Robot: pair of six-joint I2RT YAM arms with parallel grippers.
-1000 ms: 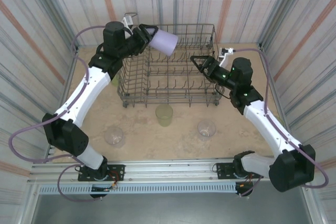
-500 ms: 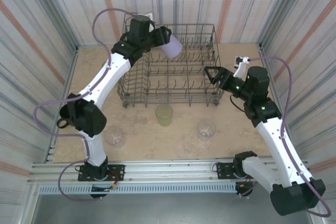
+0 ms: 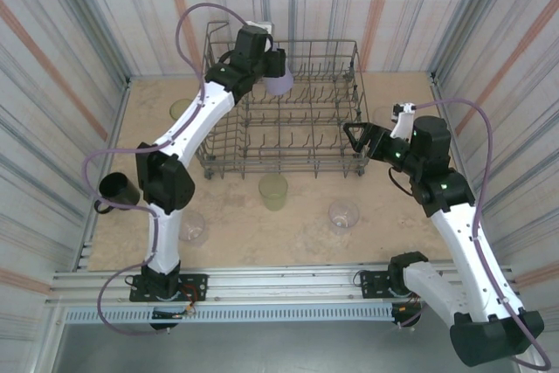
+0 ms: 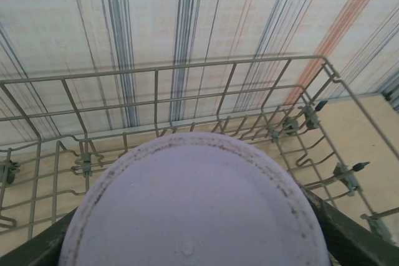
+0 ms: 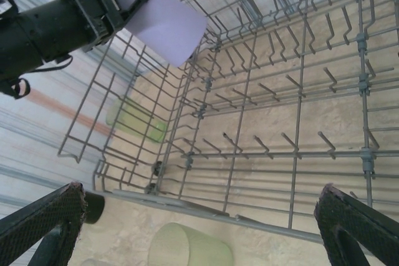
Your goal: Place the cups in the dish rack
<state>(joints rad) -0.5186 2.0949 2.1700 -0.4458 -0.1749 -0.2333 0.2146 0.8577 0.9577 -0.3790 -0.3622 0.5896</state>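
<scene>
Three striped walls (image 3: 70, 24) box the beige tabletop (image 3: 236, 216) from above, where the left gripper (image 3: 272, 67), clamping the lavender cup (image 3: 281, 85), has reached farther over the back middle of the dish rack (image 3: 288, 162), the right gripper (image 3: 356, 137) gaping empty beside it; both wrist views show the cup above the wires.

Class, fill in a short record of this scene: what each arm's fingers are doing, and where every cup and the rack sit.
Left fingers: closed on the lavender cup, over the back middle of the dish rack
Right fingers: open, holding nothing, by the rack's right end
Yellow-green cups: one on the table before the rack, one left of it
Clear cups: two on the table, near side
</scene>
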